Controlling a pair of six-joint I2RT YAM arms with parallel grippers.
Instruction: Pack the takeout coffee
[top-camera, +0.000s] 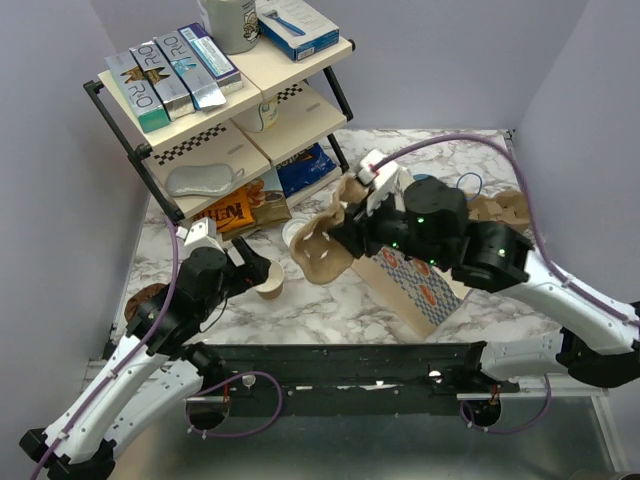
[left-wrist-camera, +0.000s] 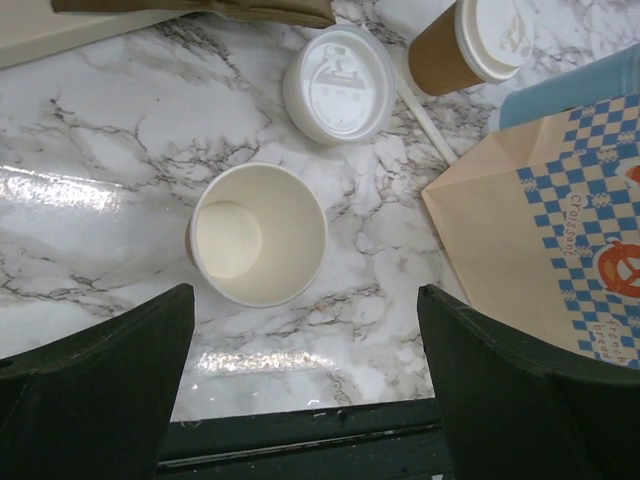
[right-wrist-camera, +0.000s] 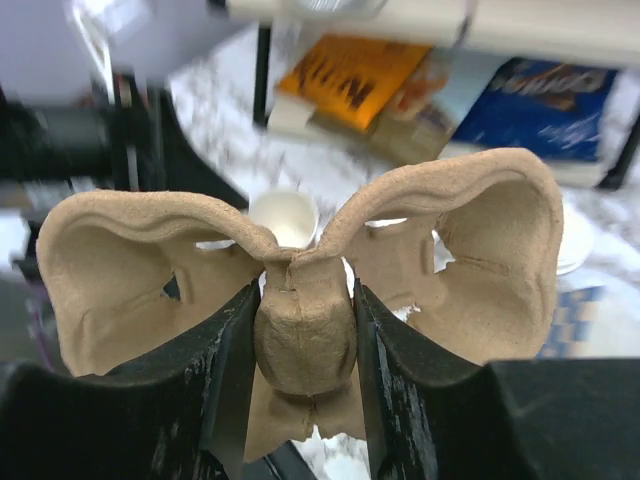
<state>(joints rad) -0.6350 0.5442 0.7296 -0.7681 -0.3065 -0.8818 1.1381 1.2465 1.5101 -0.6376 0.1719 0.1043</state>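
The wire-framed shelf rack (top-camera: 195, 150) stands far left of and beyond the lidless paper cup (left-wrist-camera: 258, 235). Its top tier carries long printed boxes (top-camera: 170, 75) and a pale mug (top-camera: 230, 22). Its lower tiers carry a silver pouch (top-camera: 203, 178), an orange snack bag (top-camera: 225, 210) and a glossy blue bag (top-camera: 305, 168).

The left gripper (left-wrist-camera: 305, 300) hangs just on the near side of that cup. Its dark fingers (left-wrist-camera: 95, 390) are spread wide to either side of the cup and touch nothing.

The cup stands upright on the marble table (left-wrist-camera: 110, 130). It is tan kraft outside and smooth white inside, and it is empty down to its round base.

Just beyond the cup a round white plastic lid (left-wrist-camera: 338, 83) lies flat and loose. It has moulded ridges.

Beyond the cup and to its right stands the takeout coffee (left-wrist-camera: 470, 45), a kraft-walled cup with a white lid pressed on. A thin white stick (left-wrist-camera: 425, 118) lies slanted on the marble between it and the lidless cup. In the overhead view the coffee is hidden.

The right gripper (right-wrist-camera: 305, 300) is above and beyond the cup and is clamped on the central post of a pulp cup carrier (right-wrist-camera: 300, 345). The carrier is rough brown moulded fibre, held clear of the table. Its two rounded wells flare to either side and both are empty.

Right of the lidless cup is a kraft paper bag (left-wrist-camera: 540, 270) printed with blue checks and a pretzel. Its contents cannot be seen. The side of a light-blue cup (left-wrist-camera: 575, 90) shows just beyond the bag.

Farthest right of the lidless cup, a second pulp carrier (top-camera: 500, 208) lies partly behind the right arm.
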